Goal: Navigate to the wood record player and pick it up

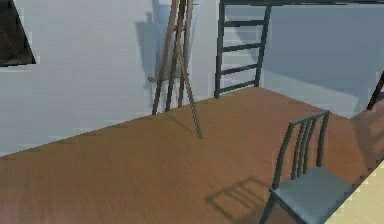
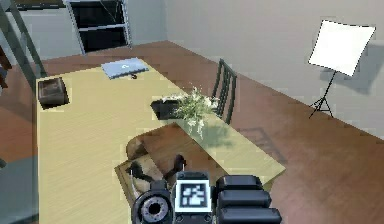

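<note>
Showing nearest, at the table (image 2: 85, 150) edge: gripper (image 2: 160, 180), not telling whether holding anything. Lying right at the jaws and spreading just beyond them: flat wood box, seemingly the record player (image 2: 205, 155), long side running toward the plant (image 2: 195, 105).

Dark tool (image 2: 160, 172), white black-marked square (image 2: 191, 194)

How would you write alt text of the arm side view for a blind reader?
A long pale wooden table carries a leafy plant, a brown boxy object and a flat grey item; a dark chair and a white studio light stand beyond.
</note>
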